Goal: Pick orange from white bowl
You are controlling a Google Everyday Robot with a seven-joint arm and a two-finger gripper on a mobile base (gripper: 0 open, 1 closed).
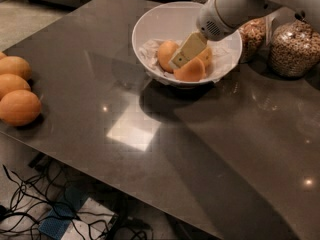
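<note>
The white bowl [150, 21] stands at the back middle of the dark table, lined with crumpled white paper. Three fruits lie in it. The orange [165, 55], pale and slightly egg-shaped, is on the left. A deeper-orange fruit [191, 72] lies at the front and another [206, 57] behind it. My gripper [184, 51] reaches down into the bowl from the upper right on a white arm. Its beige tip sits just right of the orange, between it and the other two fruits, and looks to touch it.
Two glass jars of cereal [294, 49] [252, 34] stand right of the bowl, under my arm. Three larger oranges [19, 106] lie in a row at the table's left edge. Cables and a power strip [60, 219] lie on the floor below the front edge.
</note>
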